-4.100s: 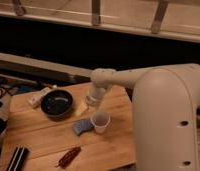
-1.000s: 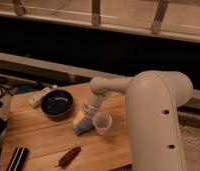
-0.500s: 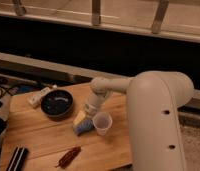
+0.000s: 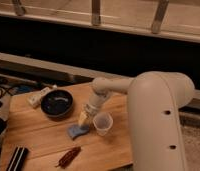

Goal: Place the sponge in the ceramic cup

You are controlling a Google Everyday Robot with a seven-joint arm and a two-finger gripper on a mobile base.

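The blue-grey sponge (image 4: 77, 131) lies flat on the wooden table (image 4: 38, 137), just left of the ceramic cup (image 4: 103, 123). The whitish cup stands upright and looks empty. My gripper (image 4: 84, 118) hangs at the end of the white arm, tip down, right over the sponge's upper right edge and close beside the cup's left side. It seems to touch the sponge, though a grip on it cannot be made out.
A dark round bowl (image 4: 57, 104) sits left of the gripper, with a white oblong object (image 4: 39, 96) behind it. A reddish-brown oblong thing (image 4: 69, 156) lies near the front edge, and a black flat item (image 4: 17, 158) at the front left corner.
The gripper has dropped from above the table's middle down onto the sponge, beside the cup. The sponge has shifted a little to the left and front, and the cup slightly to the right.
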